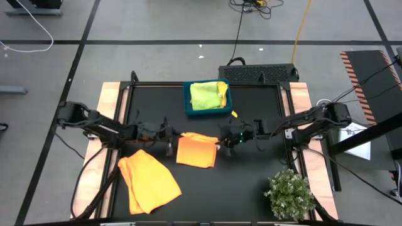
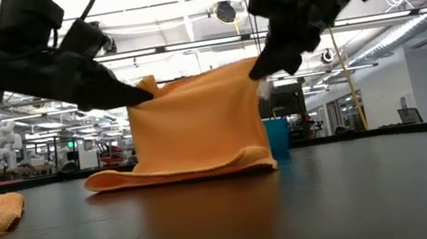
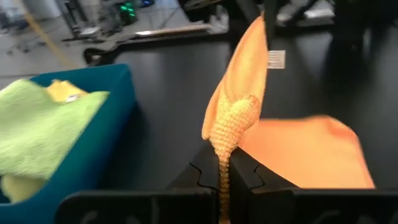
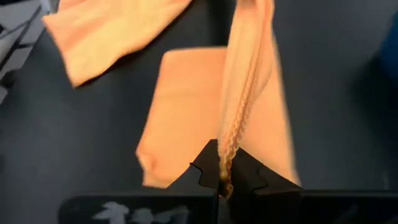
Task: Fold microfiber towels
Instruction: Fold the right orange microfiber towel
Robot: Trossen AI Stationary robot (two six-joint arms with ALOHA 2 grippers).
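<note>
An orange microfiber towel (image 1: 196,150) stands at the table's middle, held up by its two upper corners; its lower part (image 2: 179,171) lies on the table. My left gripper (image 1: 171,139) is shut on the left corner and my right gripper (image 1: 225,141) on the right one. A second orange towel (image 1: 147,181) lies crumpled flat at the near left. A lime green towel (image 1: 204,95) and a pale yellow one (image 1: 222,88) lie in the teal tray (image 1: 187,100). My left gripper pinches the towel's upper left corner (image 3: 227,127) between its two fingers, coming from the table's left and slanting slightly down. The bunched hem stands up out of the fingers. The cloth hangs from there to the table. My right gripper pinches the towel's upper right corner (image 4: 227,152) between its two fingers, coming from the table's right and slanting down. One layer or several, I cannot tell. The top edge (image 2: 198,75) runs nearly straight to the other gripper, and the lower part rests on the table.
The teal tray stands at the table's far middle, just beyond the held towel. A small bushy plant (image 1: 289,194) stands at the near right corner. Bare black tabletop (image 1: 245,182) lies between the plant and the towels.
</note>
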